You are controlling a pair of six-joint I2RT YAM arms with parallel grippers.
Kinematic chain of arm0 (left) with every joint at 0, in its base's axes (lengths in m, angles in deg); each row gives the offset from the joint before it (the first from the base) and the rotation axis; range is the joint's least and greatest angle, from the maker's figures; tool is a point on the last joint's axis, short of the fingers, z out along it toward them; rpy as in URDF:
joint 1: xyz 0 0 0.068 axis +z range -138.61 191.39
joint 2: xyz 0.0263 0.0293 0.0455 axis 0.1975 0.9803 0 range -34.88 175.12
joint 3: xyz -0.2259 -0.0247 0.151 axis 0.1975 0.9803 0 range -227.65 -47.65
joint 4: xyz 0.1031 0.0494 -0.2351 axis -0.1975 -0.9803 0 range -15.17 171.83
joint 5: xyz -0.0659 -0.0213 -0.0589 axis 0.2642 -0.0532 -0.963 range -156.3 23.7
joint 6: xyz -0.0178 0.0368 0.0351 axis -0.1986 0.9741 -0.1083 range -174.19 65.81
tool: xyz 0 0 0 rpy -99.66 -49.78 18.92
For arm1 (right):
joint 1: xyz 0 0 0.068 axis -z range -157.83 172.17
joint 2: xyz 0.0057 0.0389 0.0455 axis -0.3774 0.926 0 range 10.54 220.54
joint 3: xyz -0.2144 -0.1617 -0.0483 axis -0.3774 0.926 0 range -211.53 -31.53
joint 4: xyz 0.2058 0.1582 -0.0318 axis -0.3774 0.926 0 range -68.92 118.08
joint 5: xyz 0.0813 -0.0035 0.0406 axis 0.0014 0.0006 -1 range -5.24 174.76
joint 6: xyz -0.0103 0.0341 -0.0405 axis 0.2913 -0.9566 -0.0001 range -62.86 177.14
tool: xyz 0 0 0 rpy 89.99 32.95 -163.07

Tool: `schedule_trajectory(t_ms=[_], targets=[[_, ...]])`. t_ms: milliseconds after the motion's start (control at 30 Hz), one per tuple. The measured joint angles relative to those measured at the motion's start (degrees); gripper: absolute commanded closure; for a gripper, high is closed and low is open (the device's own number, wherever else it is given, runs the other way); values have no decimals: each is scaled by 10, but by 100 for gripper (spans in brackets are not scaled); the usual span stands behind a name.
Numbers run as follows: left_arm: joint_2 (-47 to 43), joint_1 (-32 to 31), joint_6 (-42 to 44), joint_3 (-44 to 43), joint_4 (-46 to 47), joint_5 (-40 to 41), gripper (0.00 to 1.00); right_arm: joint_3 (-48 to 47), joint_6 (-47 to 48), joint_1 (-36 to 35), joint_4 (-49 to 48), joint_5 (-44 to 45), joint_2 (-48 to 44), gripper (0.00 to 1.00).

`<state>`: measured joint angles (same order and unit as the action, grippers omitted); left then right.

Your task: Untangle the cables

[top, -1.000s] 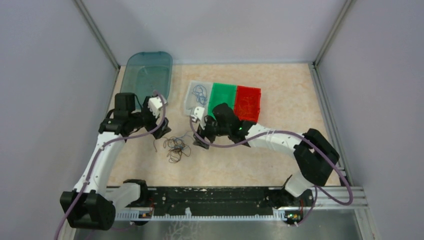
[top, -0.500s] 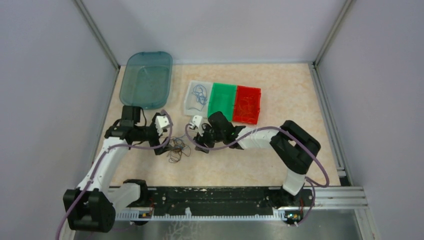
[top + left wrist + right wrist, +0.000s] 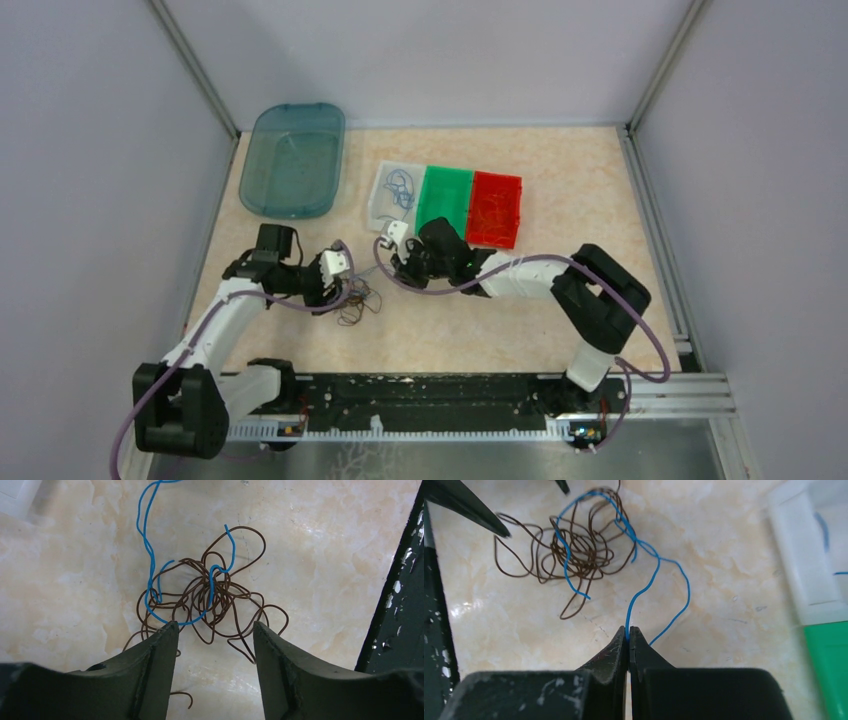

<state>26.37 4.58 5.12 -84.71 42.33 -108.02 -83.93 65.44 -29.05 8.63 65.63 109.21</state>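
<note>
The cables (image 3: pixel 352 300) lie on the table as a small tangle of dark brown wire (image 3: pixel 210 600) with a blue cable (image 3: pixel 146 545) threaded through it. The same tangle (image 3: pixel 574 555) shows in the right wrist view. My right gripper (image 3: pixel 627 628) is shut on one strand of the blue cable (image 3: pixel 628 614), a short way to the right of the tangle. In the top view this right gripper (image 3: pixel 398 263) sits just in front of the bins. My left gripper (image 3: pixel 214 626) is open, its tips straddling the tangle's near loops. From above, the left gripper (image 3: pixel 340 290) is at the tangle's left side.
Behind the grippers stands a row of bins: a clear bin (image 3: pixel 397 192) holding blue wire, a green bin (image 3: pixel 446 200) and a red bin (image 3: pixel 496 208) with red-orange wire. A teal tray (image 3: pixel 292 160) lies at the back left. A black rail (image 3: pixel 420 395) runs along the near edge.
My right gripper has shut on the blue cable. My left arm has come down and toward the near edge, over the tangle, and its jaws have narrowed somewhat.
</note>
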Motion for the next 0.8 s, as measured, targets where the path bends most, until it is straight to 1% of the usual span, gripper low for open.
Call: schedule_trajectory(t_ms=[67, 100, 167, 233, 267, 333, 533, 567, 600, 800], targets=[[2, -3, 2, 7, 10, 1, 50, 0, -7, 0, -1, 3, -28, 100], [2, -6, 2, 9, 14, 1, 56, 0, -10, 0, -2, 4, -44, 100], [3, -14, 3, 14, 26, 1, 72, 0, -18, 1, -9, 5, -71, 100], [3, -23, 1, 18, 40, 3, 91, 0, -26, 3, -17, 4, -96, 100], [3, -26, -1, 20, 48, 5, 93, -1, -32, 4, -17, 4, -108, 100], [3, -28, -4, 22, 61, 12, 94, -2, -44, 9, -18, 2, -125, 100], [-5, -28, -4, 22, 77, 49, 94, -10, -90, 52, -14, -12, -175, 100], [-10, -28, -3, 22, 77, 55, 98, -15, -98, 61, -14, -14, -182, 100], [-15, -28, -3, 22, 77, 59, 100, -19, -101, 66, -14, -15, -186, 100], [-34, -28, 6, 43, 78, 86, 100, -56, -121, 80, -8, -20, -217, 100]])
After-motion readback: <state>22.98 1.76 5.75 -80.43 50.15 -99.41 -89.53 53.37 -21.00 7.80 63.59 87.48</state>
